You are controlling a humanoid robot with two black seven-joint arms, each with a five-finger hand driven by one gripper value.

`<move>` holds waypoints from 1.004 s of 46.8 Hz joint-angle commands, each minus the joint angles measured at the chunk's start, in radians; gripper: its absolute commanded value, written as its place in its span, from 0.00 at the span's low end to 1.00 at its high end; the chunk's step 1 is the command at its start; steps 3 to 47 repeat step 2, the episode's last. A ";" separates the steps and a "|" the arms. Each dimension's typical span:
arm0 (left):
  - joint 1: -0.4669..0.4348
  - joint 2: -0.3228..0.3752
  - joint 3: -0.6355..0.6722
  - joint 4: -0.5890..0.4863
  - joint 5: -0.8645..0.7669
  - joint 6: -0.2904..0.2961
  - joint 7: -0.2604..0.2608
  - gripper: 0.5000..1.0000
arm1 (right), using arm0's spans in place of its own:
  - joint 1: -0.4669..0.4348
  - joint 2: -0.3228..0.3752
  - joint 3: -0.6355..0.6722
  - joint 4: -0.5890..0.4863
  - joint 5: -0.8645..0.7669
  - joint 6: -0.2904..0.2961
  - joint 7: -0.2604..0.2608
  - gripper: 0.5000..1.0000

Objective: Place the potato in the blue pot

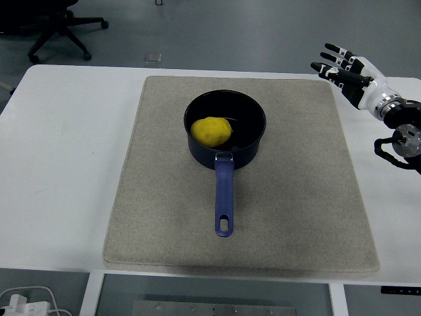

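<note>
Head view: potato (210, 131) in blue pot (225, 155), right hand (348, 70) spread

A lab or office test space: a white table (66, 164) with a grey mat (296, 197) on a bare grey floor (230, 33), an office chair (56, 26) behind, cables (29, 297) below.

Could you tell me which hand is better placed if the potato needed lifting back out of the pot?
Right: the right hand hovers open by the mat's far corner; the left is out of view.
</note>
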 commanded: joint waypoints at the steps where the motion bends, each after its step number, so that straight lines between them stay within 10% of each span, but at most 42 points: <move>1: 0.000 0.000 0.000 0.000 0.000 0.000 0.000 0.99 | -0.001 0.004 0.000 0.000 0.007 0.000 0.000 0.83; 47: 0.000 0.000 0.000 0.000 0.000 0.000 0.000 0.99 | -0.003 0.004 0.000 0.000 0.009 -0.001 0.000 0.83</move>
